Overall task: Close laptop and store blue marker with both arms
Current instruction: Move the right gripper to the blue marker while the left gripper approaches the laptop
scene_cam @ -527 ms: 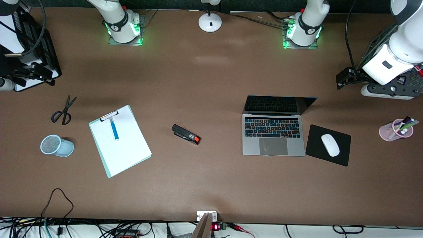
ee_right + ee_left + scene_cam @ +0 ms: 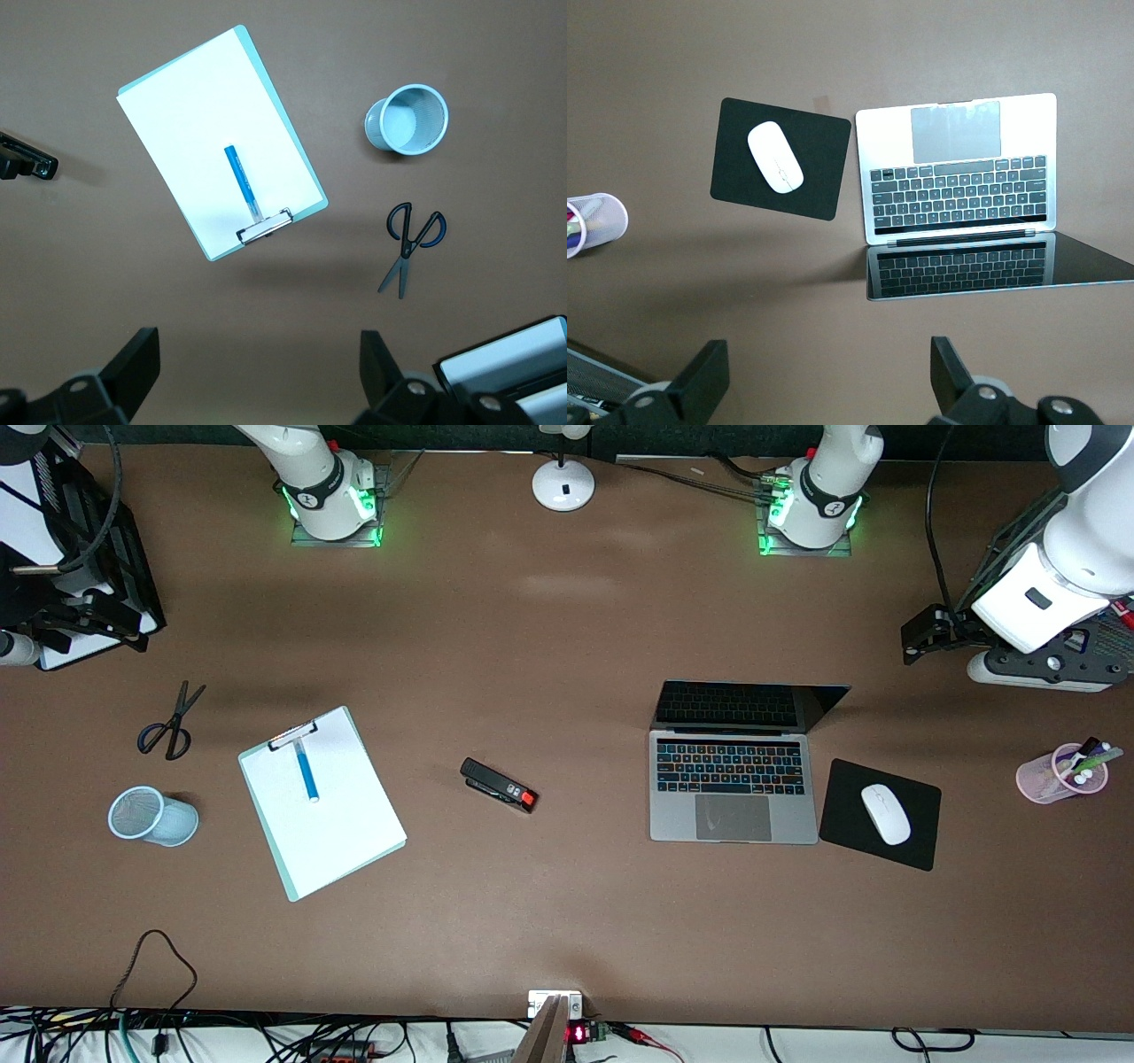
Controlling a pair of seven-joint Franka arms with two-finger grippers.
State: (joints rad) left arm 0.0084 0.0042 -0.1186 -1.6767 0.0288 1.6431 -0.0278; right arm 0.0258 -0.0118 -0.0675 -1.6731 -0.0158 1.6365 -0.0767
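Both arms are just parked up in the air. The left tool (image 2: 828, 359) hangs over the tabletop (image 2: 567, 646) at the left arm's end, fingers spread wide with nothing between them, looking down on the laptop (image 2: 733, 797). The right tool (image 2: 257, 354) hangs over the right arm's end, spread just as wide and also empty, looking down on the clipboard (image 2: 345, 841).

The laptop is open and sits toward the left arm's end of the tabletop. Its long edges run along the tabletop's length. The trackpad edge is the side nearest the front camera and the hinge is on the side toward the robot bases. The lid stands up from the hinge, leaning back toward the bases. The screen is black, with the keys mirrored in it, and the keys glow in colours. Just beside the laptop, further toward the left arm's end, is a black mouse pad (image 2: 846, 833) with a white mouse (image 2: 886, 813) on it. Out past that is a pink cup (image 2: 1041, 779) with markers in it.

The blue marker (image 2: 306, 769) lies flat on the clipboard's white sheet, over toward the right arm's end. One end sits right at the metal clip and the other points toward the front camera. Its long axis runs nearly along the sheet's length, and I can't tell which end is the tip. Near the clipboard, toward the right arm's end, are a light-blue mesh cup (image 2: 151, 815) and scissors (image 2: 170, 722), well apart from the marker. A black stapler (image 2: 499, 786) sits between the clipboard and the laptop.
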